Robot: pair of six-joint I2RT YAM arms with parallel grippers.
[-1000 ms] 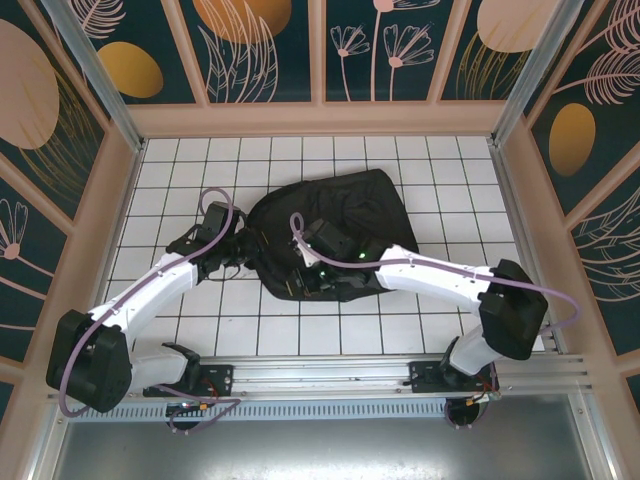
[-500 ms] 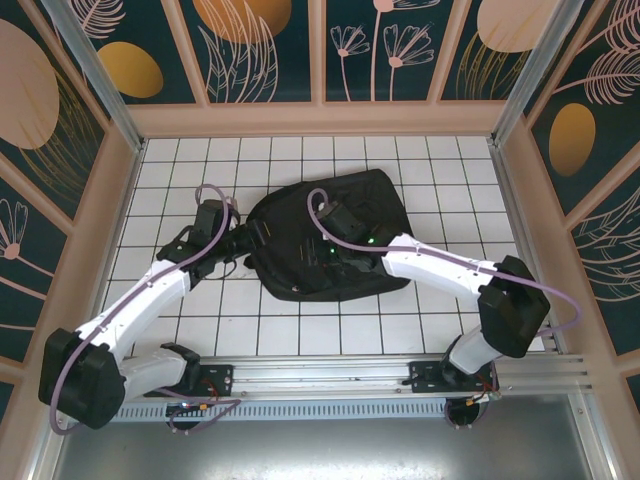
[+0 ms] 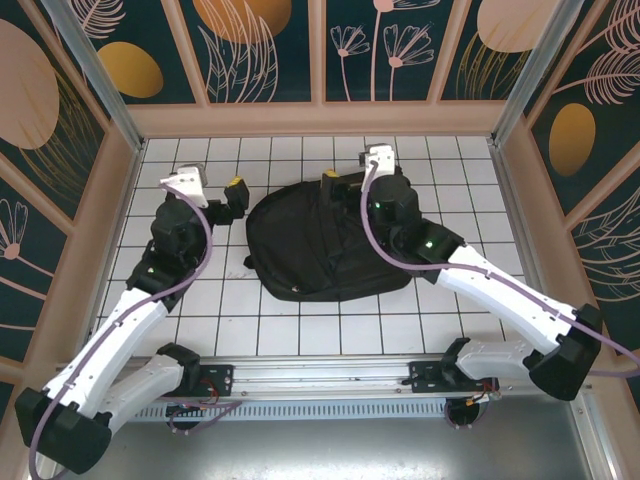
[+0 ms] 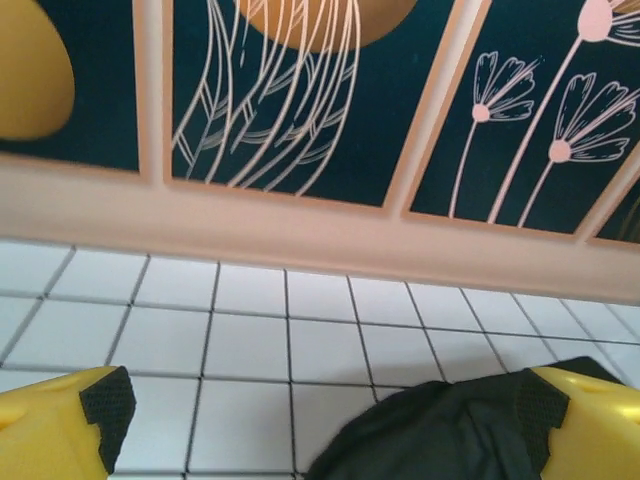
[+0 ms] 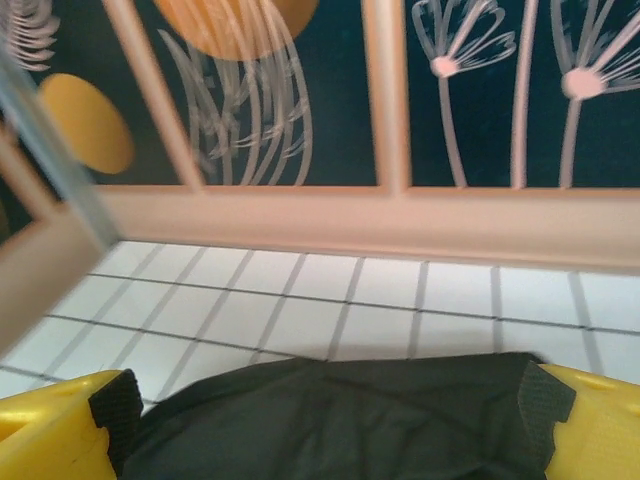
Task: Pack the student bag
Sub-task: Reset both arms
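Lying in the middle of the tiled worktop (image 3: 200, 300), the student bag (image 3: 320, 245) is held by neither arm; the left gripper (image 4: 320, 420) hangs open beside its left edge, and the right gripper (image 5: 330, 405) is open above its far edge.

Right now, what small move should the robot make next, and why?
Probably draw both pincers back toward the near edge. The left pincer and the right pincer stand open and hold nothing, raised clear of the bag, which lies flat on the table and looks closed, so no grip seems left to finish.
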